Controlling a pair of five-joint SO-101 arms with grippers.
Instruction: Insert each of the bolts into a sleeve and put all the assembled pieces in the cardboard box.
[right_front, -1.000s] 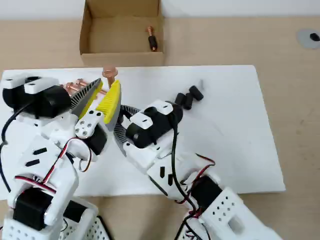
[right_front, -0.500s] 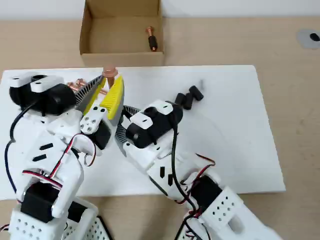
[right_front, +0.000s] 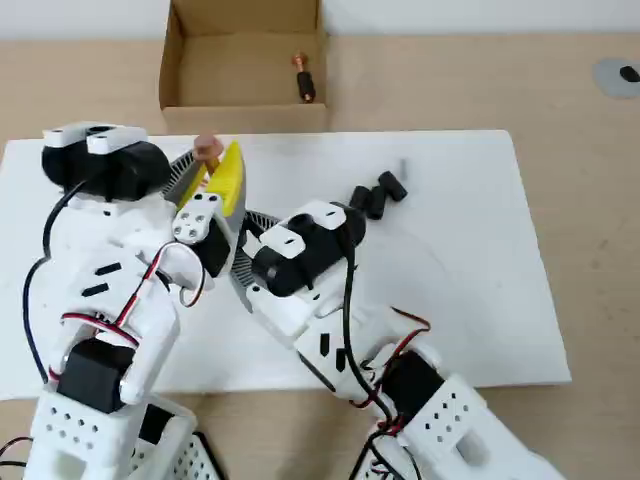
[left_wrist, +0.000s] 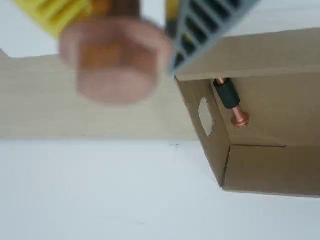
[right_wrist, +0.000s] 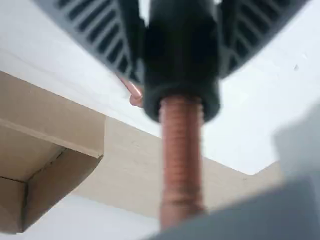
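So: left hand (right_front: 212, 160) grips bolt (left_wrist: 112, 62); right hand (right_wrist: 181, 30) clamps sleeve (right_wrist: 181, 75)

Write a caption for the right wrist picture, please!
Right gripper clamps a black sleeve with a copper bolt entering it, cardboard box nearby.
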